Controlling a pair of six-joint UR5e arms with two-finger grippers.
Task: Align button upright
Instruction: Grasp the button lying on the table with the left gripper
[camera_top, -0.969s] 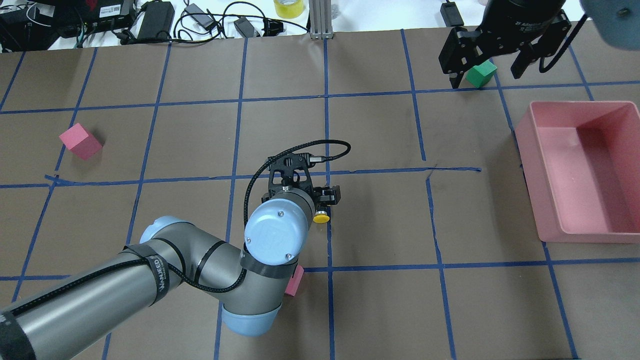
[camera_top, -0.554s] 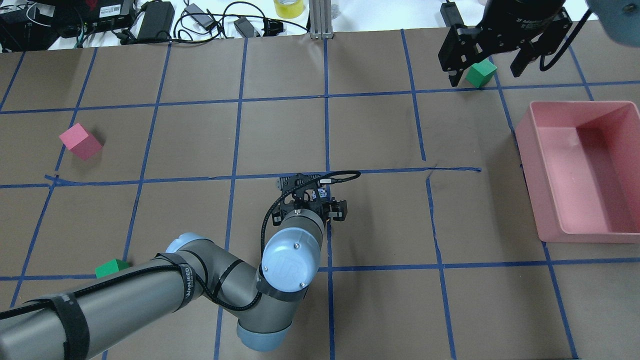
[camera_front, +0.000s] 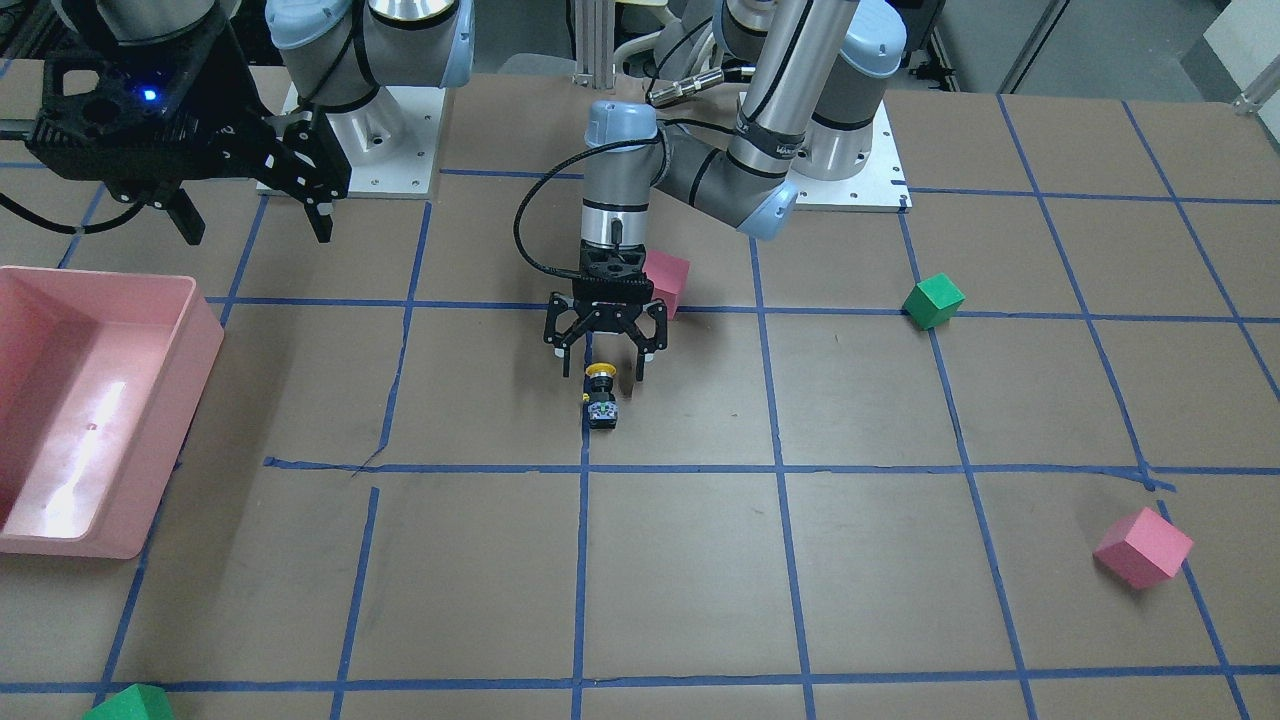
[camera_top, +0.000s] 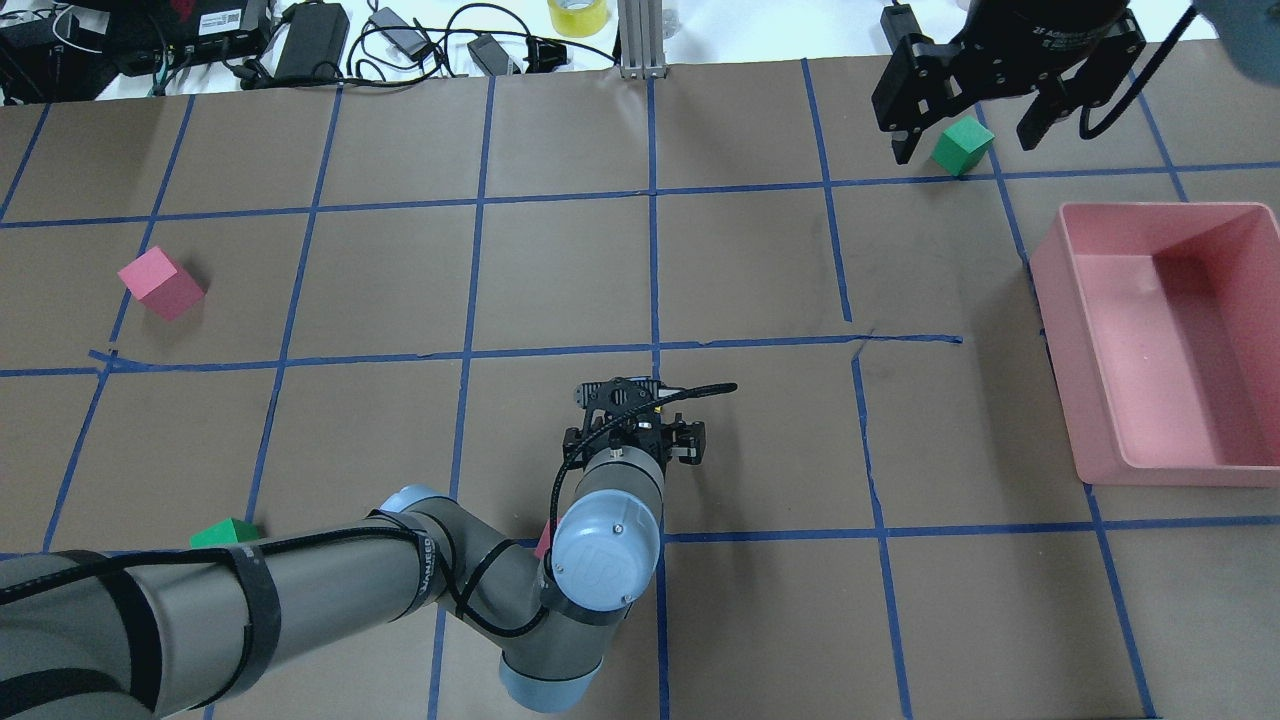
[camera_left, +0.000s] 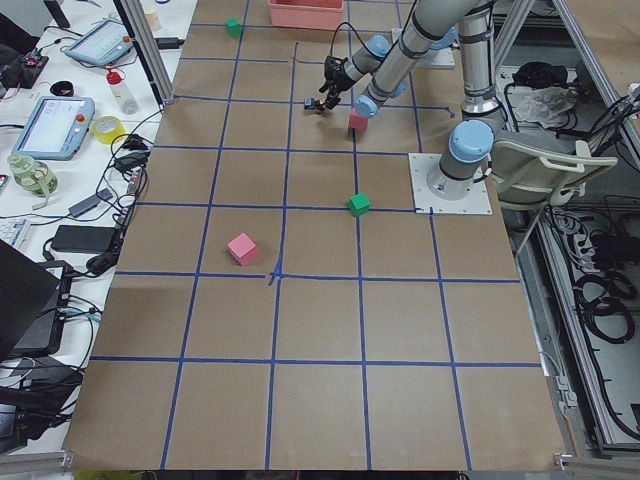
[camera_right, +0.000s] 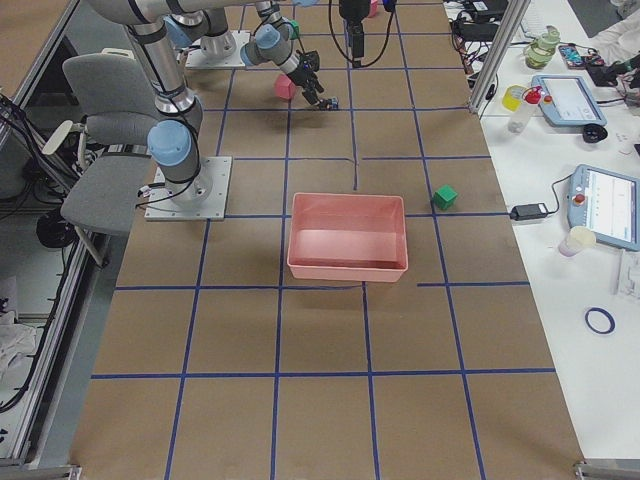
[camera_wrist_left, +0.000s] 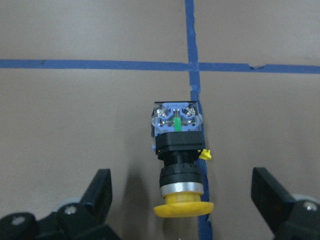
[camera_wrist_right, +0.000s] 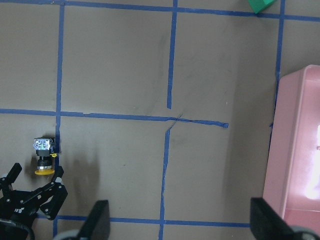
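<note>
The button (camera_front: 601, 395) lies on its side on a blue tape line. Its yellow cap points toward the robot and its whitish base block points away. In the left wrist view the button (camera_wrist_left: 179, 150) sits between and just beyond the spread fingers. My left gripper (camera_front: 613, 372) is open and empty, just above the table, at the button's cap end. It does not touch the button. My right gripper (camera_front: 256, 233) is open and empty, held high at the far right of the table. The right wrist view shows the button (camera_wrist_right: 44, 157) far below.
A pink bin (camera_front: 195, 300) stands on the robot's right side. A pink cube (camera_front: 665, 280) sits just behind the left gripper, and another pink cube (camera_front: 1143, 547) lies far left. One green cube (camera_front: 933, 300) lies on the robot's left and another (camera_top: 962, 145) below the right gripper.
The left arm has drawn back toward the robot's side of the table. The yellow cap seen beside its wrist a second ago is now hidden from overhead. The right gripper barely moved.
</note>
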